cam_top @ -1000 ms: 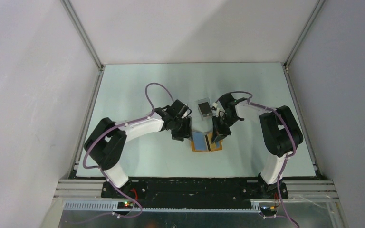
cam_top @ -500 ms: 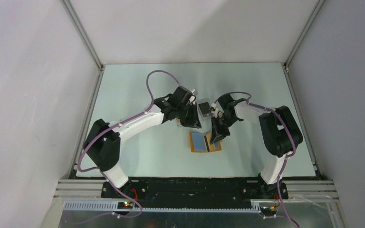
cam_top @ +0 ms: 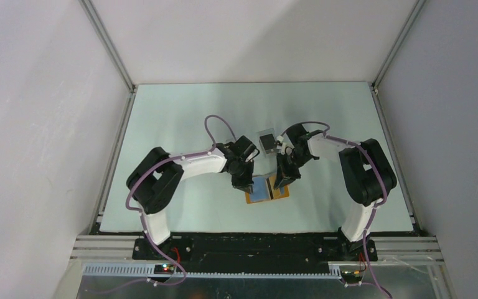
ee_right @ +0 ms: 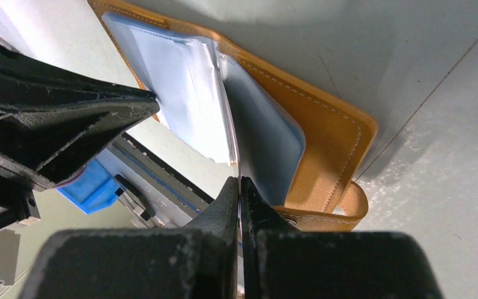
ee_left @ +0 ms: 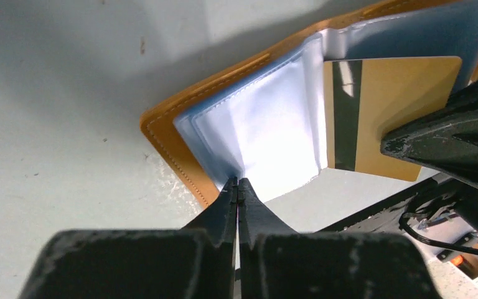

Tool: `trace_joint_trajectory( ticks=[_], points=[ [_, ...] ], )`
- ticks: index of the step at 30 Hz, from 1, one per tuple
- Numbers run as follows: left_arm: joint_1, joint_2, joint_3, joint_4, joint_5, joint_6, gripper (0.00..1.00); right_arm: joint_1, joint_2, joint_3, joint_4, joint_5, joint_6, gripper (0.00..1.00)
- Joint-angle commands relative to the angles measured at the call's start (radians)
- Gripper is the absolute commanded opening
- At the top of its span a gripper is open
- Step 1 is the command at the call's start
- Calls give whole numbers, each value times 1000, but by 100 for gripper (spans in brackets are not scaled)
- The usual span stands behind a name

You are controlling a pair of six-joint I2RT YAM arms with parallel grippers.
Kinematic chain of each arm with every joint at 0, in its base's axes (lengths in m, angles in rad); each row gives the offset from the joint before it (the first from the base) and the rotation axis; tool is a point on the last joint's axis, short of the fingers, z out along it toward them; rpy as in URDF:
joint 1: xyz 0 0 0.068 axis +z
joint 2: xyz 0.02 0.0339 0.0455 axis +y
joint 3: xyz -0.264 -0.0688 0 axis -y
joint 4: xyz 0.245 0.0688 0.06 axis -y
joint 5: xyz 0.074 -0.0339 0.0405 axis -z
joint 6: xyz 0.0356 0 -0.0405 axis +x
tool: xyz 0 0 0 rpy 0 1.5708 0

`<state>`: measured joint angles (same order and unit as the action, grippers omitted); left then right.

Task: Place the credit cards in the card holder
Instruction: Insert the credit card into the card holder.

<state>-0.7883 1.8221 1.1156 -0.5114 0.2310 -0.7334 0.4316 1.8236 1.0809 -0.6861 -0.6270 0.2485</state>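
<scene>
The orange card holder lies open on the table between both arms, its clear sleeves fanned up. My left gripper is shut, its tips pinching the near corner of a sleeve at the holder's left side. My right gripper is shut on a gold credit card with a dark stripe. The card stands upright over the holder's right half and shows edge-on in the right wrist view. No other credit cards show.
A clear plastic rectangle with a black centre lies just behind the holder, between the two wrists. The holder's strap loops out at its right edge. Enclosure walls and metal rails border the table.
My left arm swung back toward the plastic rectangle, then returned to the holder's left side and shut its jaws. The holder shifted slightly left. The right arm stayed put.
</scene>
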Motion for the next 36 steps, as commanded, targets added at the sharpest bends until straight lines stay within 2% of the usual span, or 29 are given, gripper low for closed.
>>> trace_joint_trajectory(
  ticks=[1,13,25,36],
  points=[
    [27,12,-29,-27,-60,-33,0,-6,22,-40,41,3,-4,0],
    [38,73,12,-104,-104,-9,0,-29,49,-54,43,-50,-51,0],
    [38,95,40,-132,-104,9,0,-24,81,-54,66,-181,-89,0],
    [38,102,45,-135,-101,13,0,-23,20,-54,44,-251,-109,0]
  ],
)
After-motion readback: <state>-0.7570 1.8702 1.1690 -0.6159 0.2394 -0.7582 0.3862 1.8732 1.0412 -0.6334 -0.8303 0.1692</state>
